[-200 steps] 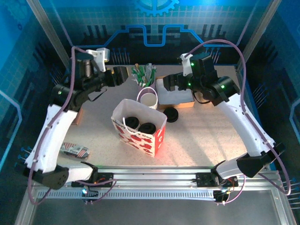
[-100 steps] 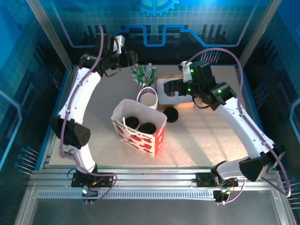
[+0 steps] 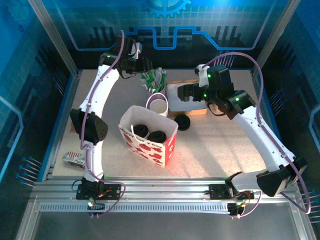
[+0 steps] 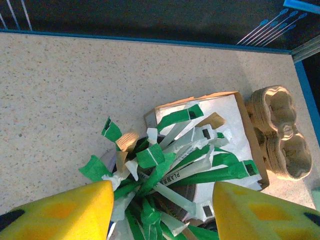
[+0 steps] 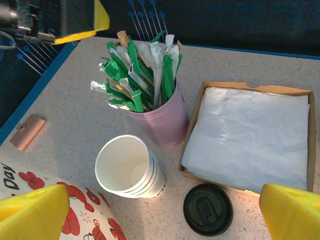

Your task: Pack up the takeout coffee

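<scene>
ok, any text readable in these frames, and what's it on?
"Day": on the gift bag, right wrist view, cut off at the frame edge.
"PLA...": on a green-white stick wrapper in the pink cup; the rest is too blurred to read.
Black tags on the other wrappers: too small to read.
Printed packet at the table's left edge: too blurred to read.

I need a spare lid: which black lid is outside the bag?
The loose lid lying flat beside the napkins; the other lids sit inside the bag.
</scene>
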You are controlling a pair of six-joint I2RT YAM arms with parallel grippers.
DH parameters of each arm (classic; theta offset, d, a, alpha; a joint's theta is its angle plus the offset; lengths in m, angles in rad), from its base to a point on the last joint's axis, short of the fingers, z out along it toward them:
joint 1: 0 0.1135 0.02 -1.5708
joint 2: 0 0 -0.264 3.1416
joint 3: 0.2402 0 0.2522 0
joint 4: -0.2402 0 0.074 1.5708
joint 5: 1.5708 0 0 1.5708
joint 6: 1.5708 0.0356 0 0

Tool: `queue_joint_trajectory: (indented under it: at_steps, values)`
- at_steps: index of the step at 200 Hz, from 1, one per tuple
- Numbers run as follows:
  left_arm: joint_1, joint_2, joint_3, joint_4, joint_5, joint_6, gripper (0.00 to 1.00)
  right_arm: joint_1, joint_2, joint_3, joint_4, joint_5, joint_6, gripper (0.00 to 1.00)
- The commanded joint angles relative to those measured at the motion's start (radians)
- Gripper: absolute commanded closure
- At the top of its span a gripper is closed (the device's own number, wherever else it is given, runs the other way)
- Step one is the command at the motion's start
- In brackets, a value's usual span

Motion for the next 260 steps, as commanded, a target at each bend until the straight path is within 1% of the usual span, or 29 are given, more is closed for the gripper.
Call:
queue_joint_trajectory:
  at_steps: [1,21,57,81,103,154,179,194,212,260]
  values:
    - [-0.011,0.050,0.061,-0.040,0.026,0.030,0.46,-0.014,0.027,0.010,0.046,-0.025,0.014,0.02]
    - [-0.016,0.090,0.102,-0.060,0.015,0.037,0.51,-0.017,0.044,0.022,0.051,-0.037,0.013,0.02]
    - [-0.024,0.133,0.123,-0.076,-0.019,0.052,0.54,-0.016,0.057,0.017,0.067,-0.059,0.012,0.02]
    - [-0.036,0.154,0.140,-0.082,-0.039,0.066,0.53,-0.018,0.069,0.015,0.073,-0.071,0.011,0.02]
    - [-0.048,0.177,0.164,-0.096,-0.083,0.084,0.56,-0.018,0.074,0.017,0.078,-0.085,0.012,0.02]
    - [-0.062,0.186,0.179,-0.103,-0.153,0.103,0.72,-0.018,0.072,0.006,0.084,-0.107,0.014,0.02]
    - [-0.067,0.186,0.198,-0.105,-0.159,0.104,0.79,-0.018,0.070,0.007,0.084,-0.113,0.016,0.02]
    - [-0.068,0.186,0.200,-0.110,-0.164,0.105,0.85,-0.018,0.066,0.006,0.084,-0.113,0.015,0.02]
    - [-0.074,0.177,0.203,-0.115,-0.180,0.108,0.95,-0.018,0.061,0.002,0.085,-0.114,0.015,0.02]
    - [-0.088,0.126,0.209,-0.110,-0.185,0.104,1.00,-0.016,0.061,0.002,0.085,-0.129,0.020,0.02]
